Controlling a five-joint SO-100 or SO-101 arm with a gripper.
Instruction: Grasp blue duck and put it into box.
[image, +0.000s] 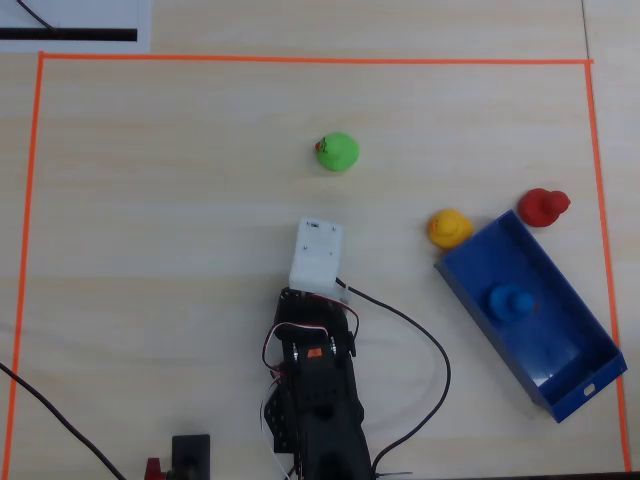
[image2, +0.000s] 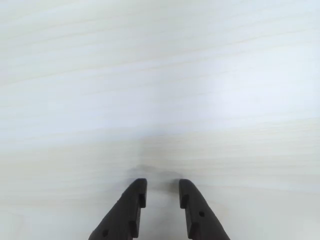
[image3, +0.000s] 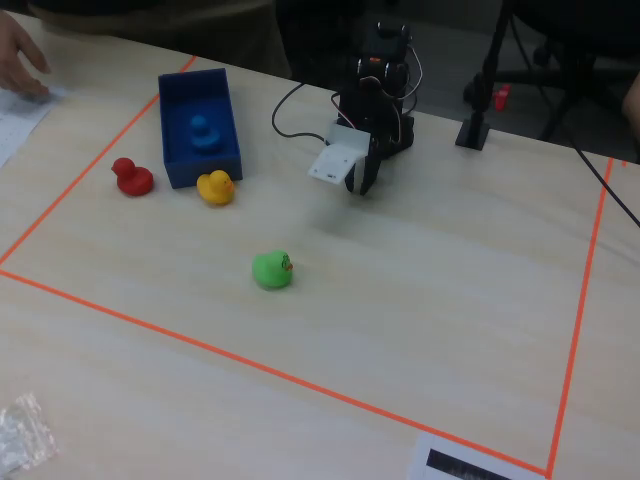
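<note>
Blue duck (image: 510, 303): I see it inside the box (image: 570, 378).
Gripper (image2: 162, 192): slightly parted, empty, well apart from box.

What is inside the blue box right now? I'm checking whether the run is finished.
The box holds the blue duck, sitting toward its yellow-duck end. The rest of the floor shows bare; the floor under the duck is covered.

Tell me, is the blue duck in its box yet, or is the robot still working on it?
It looks done. The blue duck sits inside the box, away from the walls. The pincer holds nothing: its fingers stand slightly apart over bare table, well away from the box. The red duck and yellow duck sit just outside the box, the green duck farther off. Nothing seems left.
</note>
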